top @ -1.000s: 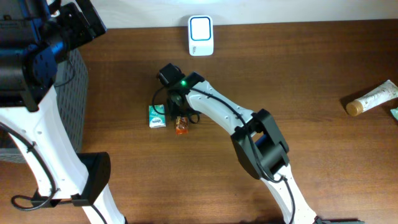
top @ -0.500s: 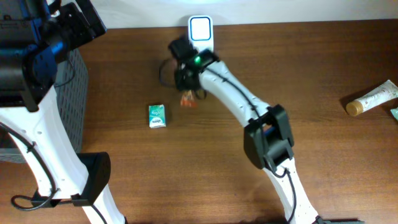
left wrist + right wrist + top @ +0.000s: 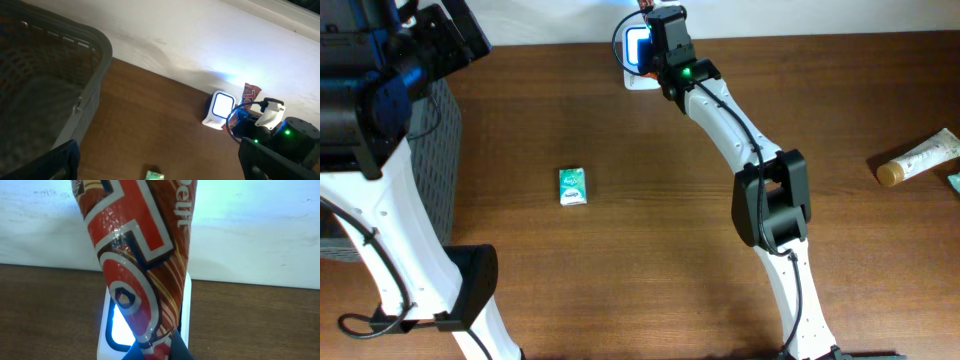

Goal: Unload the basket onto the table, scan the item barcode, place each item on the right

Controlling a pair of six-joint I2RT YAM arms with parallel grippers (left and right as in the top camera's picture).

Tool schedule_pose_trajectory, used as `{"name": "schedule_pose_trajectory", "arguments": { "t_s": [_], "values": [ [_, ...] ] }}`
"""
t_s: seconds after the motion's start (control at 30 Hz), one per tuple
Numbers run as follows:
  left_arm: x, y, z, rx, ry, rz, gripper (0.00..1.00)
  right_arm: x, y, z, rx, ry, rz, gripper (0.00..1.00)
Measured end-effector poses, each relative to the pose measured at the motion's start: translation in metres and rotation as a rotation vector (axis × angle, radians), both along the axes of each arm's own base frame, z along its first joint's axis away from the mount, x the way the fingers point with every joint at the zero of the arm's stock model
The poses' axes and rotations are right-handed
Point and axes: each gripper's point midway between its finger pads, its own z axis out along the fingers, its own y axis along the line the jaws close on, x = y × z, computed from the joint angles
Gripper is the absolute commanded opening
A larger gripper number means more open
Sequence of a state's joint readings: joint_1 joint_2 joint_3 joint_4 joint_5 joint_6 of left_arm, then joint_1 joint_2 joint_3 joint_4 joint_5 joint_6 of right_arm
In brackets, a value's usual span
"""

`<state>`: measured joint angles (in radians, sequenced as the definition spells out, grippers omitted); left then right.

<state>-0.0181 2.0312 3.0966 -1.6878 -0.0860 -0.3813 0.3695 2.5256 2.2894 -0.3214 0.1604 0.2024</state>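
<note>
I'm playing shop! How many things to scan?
3: red packet in the right gripper at the scanner, green pack mid-table, tube at the right edge. A teal bit beside it is cut off.

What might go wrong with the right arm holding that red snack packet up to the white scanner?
The glossy red snack packet is pinched only near its middle by the right gripper, so it may flop or slip. It tilts before the lit white scanner, and no barcode shows on the visible side; the scan might miss.
</note>
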Motion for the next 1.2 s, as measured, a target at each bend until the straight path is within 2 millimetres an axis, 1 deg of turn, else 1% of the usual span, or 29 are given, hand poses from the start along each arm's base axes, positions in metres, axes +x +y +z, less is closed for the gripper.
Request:
{"name": "schedule_pose_trajectory", "arguments": {
  "t_s": [0.03, 0.1, 0.13, 0.2, 0.23, 0.27, 0.3, 0.33, 0.37, 0.4, 0.47, 0.53, 0.57, 0.6, 0.63, 0.67, 0.7, 0.8, 0.87, 0.9, 0.97, 1.0, 1.03, 1.07, 1.1, 1.13, 1.17, 1.2],
  "values": [
    [0.000, 0.000, 0.000, 0.000, 0.000, 0.000, 0.99, 0.000, -0.008, -0.001, 0.000, 0.018, -0.014, 0.04],
    [0.000, 0.000, 0.000, 0.000, 0.000, 0.000, 0.99, 0.002, -0.051, -0.003, 0.018, 0.072, -0.099, 0.04],
    [0.000, 0.000, 0.000, 0.000, 0.000, 0.000, 0.99, -0.002, -0.079, -0.005, 0.030, 0.119, -0.153, 0.04],
    [0.000, 0.000, 0.000, 0.001, 0.000, 0.000, 0.99, -0.009, -0.159, 0.001, 0.067, 0.194, -0.312, 0.04],
    [0.000, 0.000, 0.000, 0.000, 0.000, 0.000, 0.99, -0.016, -0.212, 0.008, 0.089, 0.219, -0.412, 0.04],
    [0.000, 0.000, 0.000, 0.001, 0.000, 0.000, 0.99, -0.036, -0.278, 0.009, 0.095, 0.279, -0.543, 0.04],
    [0.000, 0.000, 0.000, 0.000, -0.001, 0.000, 0.99, -0.065, -0.351, 0.007, 0.094, 0.342, -0.694, 0.04],
    [0.000, 0.000, 0.000, 0.000, 0.000, 0.000, 0.99, -0.091, -0.400, 0.001, 0.097, 0.394, -0.811, 0.04],
    [0.000, 0.000, 0.000, 0.000, 0.000, 0.000, 0.99, -0.141, -0.462, -0.012, 0.095, 0.501, -0.975, 0.04],
    [0.000, 0.000, 0.000, 0.001, 0.000, 0.000, 0.99, -0.158, -0.484, -0.016, 0.102, 0.524, -1.029, 0.04],
    [0.000, 0.000, 0.000, 0.000, 0.000, 0.000, 0.99, -0.208, -0.536, -0.023, 0.125, 0.600, -1.162, 0.04],
    [0.000, 0.000, 0.000, 0.000, 0.000, -0.001, 0.99, -0.248, -0.575, -0.025, 0.120, 0.648, -1.226, 0.05],
    [0.000, 0.000, 0.000, 0.000, 0.000, 0.000, 0.99, -0.260, -0.588, -0.025, 0.112, 0.661, -1.236, 0.12],
    [0.000, 0.000, 0.000, 0.000, 0.000, 0.000, 0.99, -0.267, -0.595, -0.025, 0.105, 0.670, -1.237, 0.26],
    [0.000, 0.000, 0.000, 0.000, 0.000, 0.000, 0.99, -0.274, -0.600, -0.026, 0.099, 0.681, -1.240, 0.60],
    [0.000, 0.000, 0.000, 0.000, 0.000, 0.000, 0.99, -0.275, -0.601, -0.026, 0.092, 0.686, -1.231, 0.71],
    [0.000, 0.000, 0.000, 0.000, 0.000, 0.000, 0.99, -0.275, -0.600, -0.026, 0.089, 0.690, -1.224, 0.77],
    [0.000, 0.000, 0.000, 0.000, 0.000, 0.000, 0.99, -0.270, -0.587, -0.030, 0.105, 0.726, -1.138, 0.79],
    [0.000, 0.000, 0.000, 0.000, 0.000, 0.000, 0.99, -0.261, -0.567, -0.034, 0.142, 0.752, -1.070, 0.79],
    [0.000, 0.000, 0.000, 0.000, 0.000, 0.000, 0.99, -0.253, -0.556, -0.034, 0.167, 0.750, -1.029, 0.79],
    [0.000, 0.000, 0.000, 0.000, 0.000, 0.000, 0.99, -0.223, -0.515, -0.026, 0.249, 0.721, -0.871, 0.79],
    [0.000, 0.000, 0.000, 0.001, 0.000, 0.000, 0.99, -0.202, -0.481, -0.014, 0.317, 0.690, -0.739, 0.79],
    [0.000, 0.000, 0.000, 0.000, 0.000, 0.000, 0.99, -0.183, -0.440, 0.003, 0.390, 0.656, -0.590, 0.79],
    [0.000, 0.000, 0.000, 0.000, 0.000, 0.000, 0.99, -0.162, -0.374, 0.028, 0.479, 0.625, -0.370, 0.79],
    [0.000, 0.000, 0.000, 0.001, 0.000, 0.000, 0.99, -0.155, -0.339, 0.040, 0.512, 0.616, -0.261, 0.79],
    [0.000, 0.000, 0.000, 0.001, 0.000, 0.000, 0.99, -0.150, -0.288, 0.049, 0.538, 0.628, -0.124, 0.79],
    [0.000, 0.000, 0.000, 0.000, 0.000, 0.000, 0.99, -0.148, -0.244, 0.052, 0.540, 0.644, -0.009, 0.73],
    [0.000, 0.000, 0.000, 0.000, 0.000, 0.000, 0.99, -0.152, -0.181, 0.051, 0.523, 0.678, 0.132, 0.70]
  ]
}}
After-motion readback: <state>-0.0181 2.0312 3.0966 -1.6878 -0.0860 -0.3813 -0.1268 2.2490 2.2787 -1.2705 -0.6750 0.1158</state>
